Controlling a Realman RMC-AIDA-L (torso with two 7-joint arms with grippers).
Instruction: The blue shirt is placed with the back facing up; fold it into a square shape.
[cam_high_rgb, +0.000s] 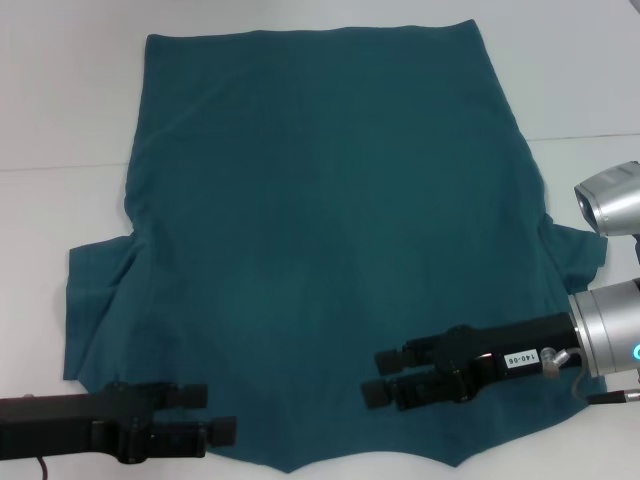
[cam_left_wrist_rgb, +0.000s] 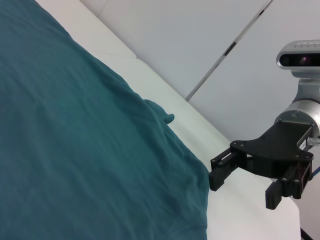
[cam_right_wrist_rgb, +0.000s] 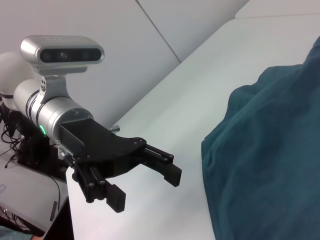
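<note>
Both sets of black fingers spread apart, gripping nothing. Left gripper (cam_high_rgb: 212, 413) over the near-left edge, right gripper (cam_high_rgb: 382, 376) over the near-right part of the plain dark teal-blue short-sleeved shirt (cam_high_rgb: 330, 230), lying flat on white table (cam_high_rgb: 60, 120).

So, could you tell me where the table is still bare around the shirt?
Bare table lies left of the blue shirt, right of it and beyond its far edge. Near edge is crowded: left gripper, right gripper, both open.

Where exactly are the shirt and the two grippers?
plain dark teal-blue short-sleeved shirt (cam_high_rgb: 330, 240): head view, middle of its back.
left gripper (cam_high_rgb: 222, 415): head view, between its fingers.
right gripper (cam_high_rgb: 378, 377): head view, between its fingers.
</note>
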